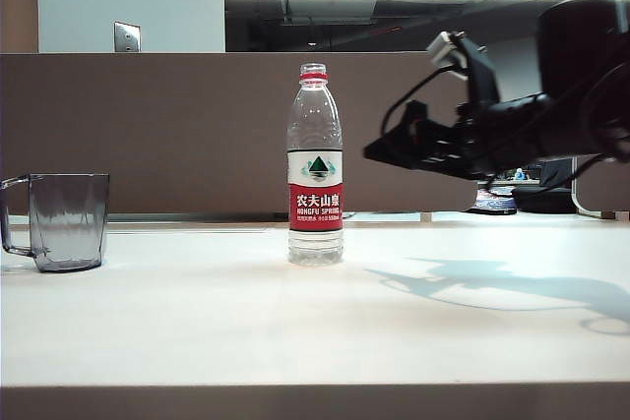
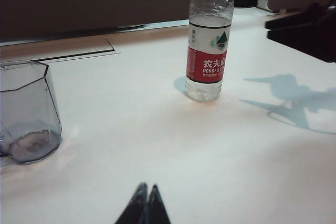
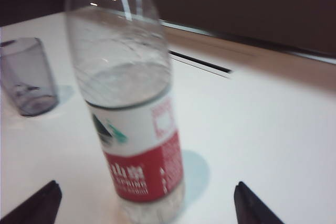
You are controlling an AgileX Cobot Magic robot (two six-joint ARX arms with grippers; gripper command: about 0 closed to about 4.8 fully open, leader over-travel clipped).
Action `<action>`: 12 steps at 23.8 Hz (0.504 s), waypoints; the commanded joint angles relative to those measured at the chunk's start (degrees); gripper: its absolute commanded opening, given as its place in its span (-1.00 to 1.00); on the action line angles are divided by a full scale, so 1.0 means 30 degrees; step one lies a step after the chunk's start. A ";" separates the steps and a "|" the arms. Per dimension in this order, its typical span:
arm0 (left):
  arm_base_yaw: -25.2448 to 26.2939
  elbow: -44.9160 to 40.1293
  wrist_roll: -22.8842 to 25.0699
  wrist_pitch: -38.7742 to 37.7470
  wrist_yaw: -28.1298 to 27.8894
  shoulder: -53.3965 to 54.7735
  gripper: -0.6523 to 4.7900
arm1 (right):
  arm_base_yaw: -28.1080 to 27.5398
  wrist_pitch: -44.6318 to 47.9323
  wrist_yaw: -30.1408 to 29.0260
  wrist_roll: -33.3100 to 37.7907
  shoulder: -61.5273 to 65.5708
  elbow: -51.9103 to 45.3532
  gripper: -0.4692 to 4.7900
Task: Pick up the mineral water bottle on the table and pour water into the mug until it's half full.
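Note:
The mineral water bottle [image 1: 315, 169] stands upright mid-table [image 1: 295, 331], with no cap showing above its red neck ring. The water [image 3: 123, 85] reaches just above the label. The smoky-grey mug [image 1: 67, 221] stands at the far left, apart from the bottle. My right gripper [image 1: 379, 152] hovers above the table to the right of the bottle, level with its label and not touching it. The right wrist view has the bottle [image 3: 131, 114] framed between the wide-apart fingers of the open right gripper [image 3: 146, 186], and the mug [image 3: 29, 77] beyond. My left gripper [image 2: 147, 190] is shut and empty, low over the table, short of the mug [image 2: 26, 114] and bottle [image 2: 210, 51].
A brown partition panel [image 1: 177, 125] closes off the back of the table. A flat rectangular cover [image 2: 68, 51] lies flush in the tabletop near the back edge. Dark items [image 1: 536, 199] sit behind the right arm. The arm's shadow [image 1: 492, 287] falls on the table's right side.

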 commanded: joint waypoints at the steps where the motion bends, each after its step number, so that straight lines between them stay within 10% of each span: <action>1: -0.0015 0.0058 0.0007 0.0240 0.0080 0.0000 -0.78 | 0.0379 0.0699 -0.0641 -0.0474 0.0954 0.1107 1.00; 12: -0.0015 0.0058 0.0007 0.0248 0.0080 0.0000 -0.78 | 0.1217 0.0430 -0.0583 -0.0889 0.4284 0.4612 1.00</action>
